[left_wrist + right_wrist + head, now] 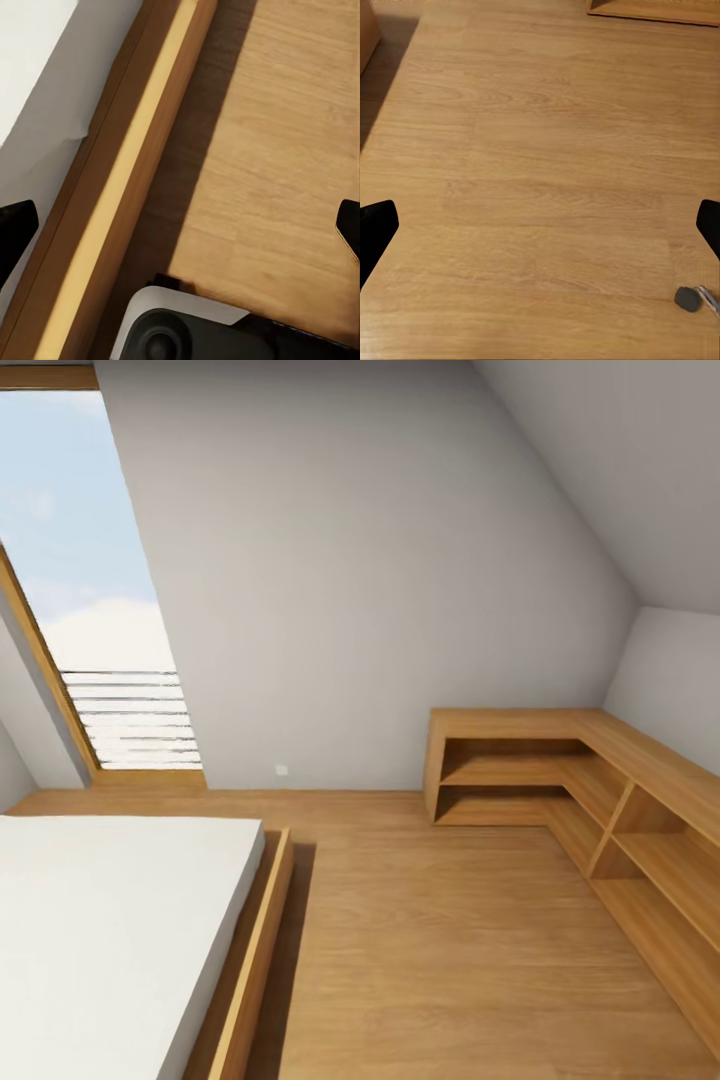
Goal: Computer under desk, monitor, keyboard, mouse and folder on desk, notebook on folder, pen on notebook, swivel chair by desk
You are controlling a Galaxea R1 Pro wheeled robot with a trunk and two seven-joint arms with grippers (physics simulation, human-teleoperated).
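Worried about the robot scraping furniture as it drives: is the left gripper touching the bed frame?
Apart. In the left wrist view the left gripper has its fingers spread wide and hanging above the bed frame, with nothing between them.

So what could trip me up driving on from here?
The bed frame sits close on the left; the left wrist view shows it right beside the robot's base, so a left turn might clip it. The corner shelf unit narrows the floor on the right. No desk shows ahead.
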